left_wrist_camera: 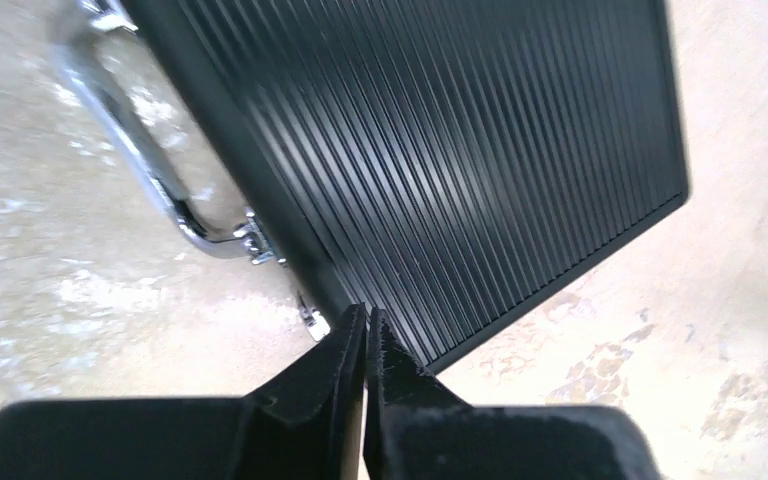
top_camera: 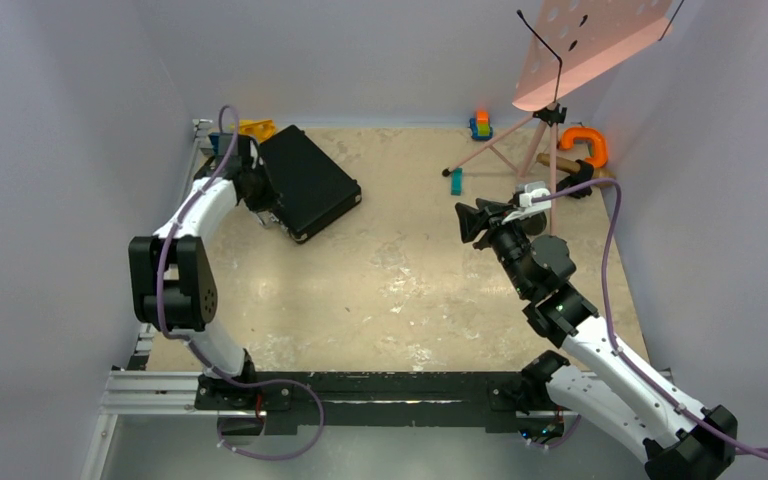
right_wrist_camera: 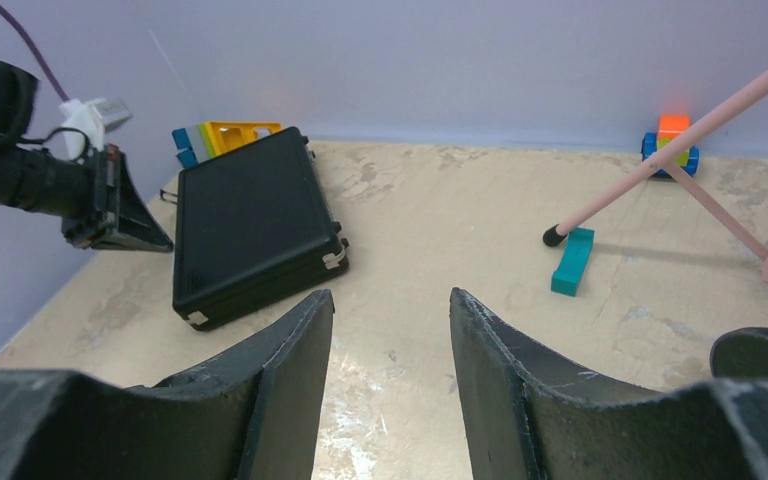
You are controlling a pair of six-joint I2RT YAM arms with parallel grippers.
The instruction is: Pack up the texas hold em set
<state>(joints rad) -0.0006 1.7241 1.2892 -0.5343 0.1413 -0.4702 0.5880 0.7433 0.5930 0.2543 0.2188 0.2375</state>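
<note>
I'm looking at the briefcase [top_camera: 310, 180] lying flat with its lid down at the far left of the table [top_camera: 410, 290], turned at an angle to the table's edges. Its ribbed black lid is facing up, and the chrome handle [left_wrist_camera: 140, 160] and a small silver latch [left_wrist_camera: 257, 245] are showing along the side facing the left wall.

The left claw [left_wrist_camera: 365, 318] is hanging over that handle-side edge of the lid, close to one corner. Its two fingers are pressed together with barely a sliver between them and nothing caught in there. I can't tell whether the tips are actually touching the lid.

The right claw [right_wrist_camera: 390, 300] is hovering above bare table on the right half, well apart from the case and pointing toward it. Its fingers are standing a little way apart and are carrying nothing.

Just behind the case, against the back wall, some yellow and blue toy blocks [right_wrist_camera: 230, 135] are sitting. A teal block [right_wrist_camera: 572, 262] is lying next to one foot of the pink music stand [top_camera: 590, 45] at the far right, and a small orange and blue toy [top_camera: 480, 124] is resting by the back wall.
</note>
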